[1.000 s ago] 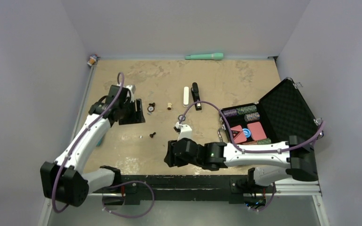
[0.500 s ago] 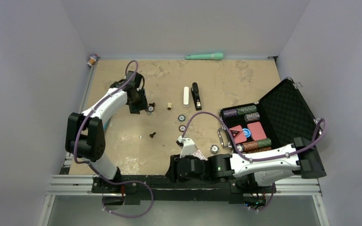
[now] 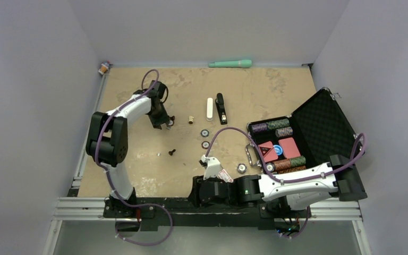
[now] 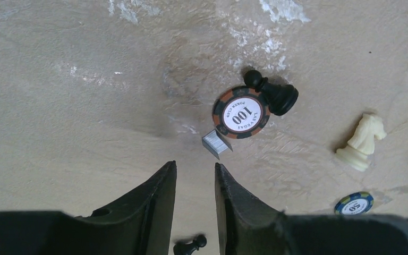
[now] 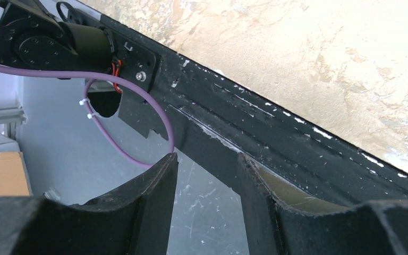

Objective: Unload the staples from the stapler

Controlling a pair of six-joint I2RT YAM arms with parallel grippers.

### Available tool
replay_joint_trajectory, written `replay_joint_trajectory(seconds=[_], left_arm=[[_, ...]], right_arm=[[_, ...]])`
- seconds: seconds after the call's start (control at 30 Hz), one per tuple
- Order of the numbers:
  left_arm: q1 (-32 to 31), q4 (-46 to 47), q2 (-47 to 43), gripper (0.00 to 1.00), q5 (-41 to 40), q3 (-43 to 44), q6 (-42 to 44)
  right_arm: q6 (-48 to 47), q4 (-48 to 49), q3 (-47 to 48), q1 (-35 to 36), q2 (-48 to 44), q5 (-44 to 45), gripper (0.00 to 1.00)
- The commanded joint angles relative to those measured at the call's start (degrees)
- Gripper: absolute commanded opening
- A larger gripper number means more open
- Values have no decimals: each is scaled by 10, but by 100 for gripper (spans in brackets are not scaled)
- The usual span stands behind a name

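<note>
The left gripper (image 4: 195, 166), jaws parted and empty, should go on down to what looks like a staple strip (image 4: 216, 143) beside the poker chip (image 4: 241, 113) and close on it.

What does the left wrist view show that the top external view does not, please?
Only the left wrist view shows a staple strip beside the 100 chip, just ahead of the open left gripper. Only the top external view shows the stapler, the open case and the green pen. Both show the black pawn and the white knight.
</note>
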Motion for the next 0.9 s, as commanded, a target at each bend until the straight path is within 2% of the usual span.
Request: replay_joint_trajectory(seconds=[0.0, 0.33, 0.63, 0.87], left_arm=[[-3, 6, 20, 37, -12, 30, -59], [-3, 0, 55, 33, -15, 45, -95], [-4, -14, 73, 25, -21, 54, -95], [-5, -10, 78, 14, -19, 52, -94]], right_arm=[[12, -2, -6, 3, -27, 27, 49], [11, 0, -30, 4, -60, 30, 49], [9, -2, -40, 5, -75, 30, 49], [12, -4, -42, 7, -81, 31, 48]])
